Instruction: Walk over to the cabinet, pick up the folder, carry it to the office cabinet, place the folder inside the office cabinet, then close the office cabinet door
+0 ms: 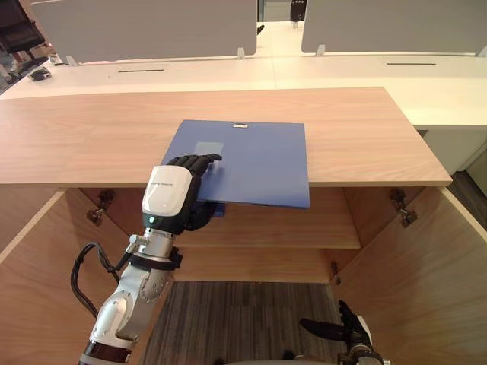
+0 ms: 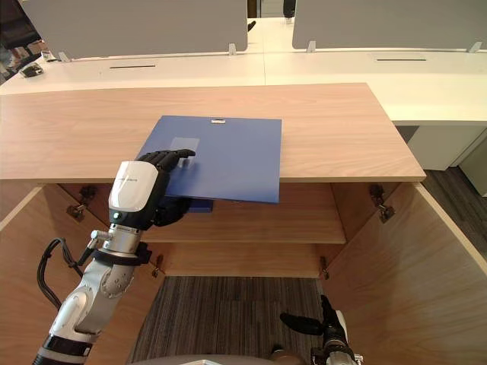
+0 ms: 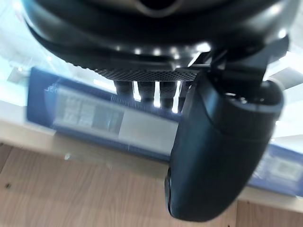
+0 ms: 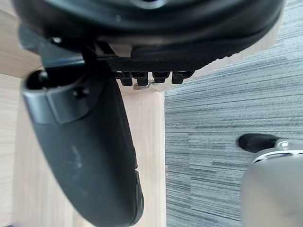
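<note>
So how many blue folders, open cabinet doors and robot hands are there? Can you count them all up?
blue folders: 2
open cabinet doors: 2 (left door, right door)
robot hands: 2 (left hand, right hand)
Total: 6

The left arm is reaching up and forward, its left hand pinching the folder, fingers lying on top, thumb tucked beneath. The right hand is hanging low, fingers relaxed, thumb spread.
</note>
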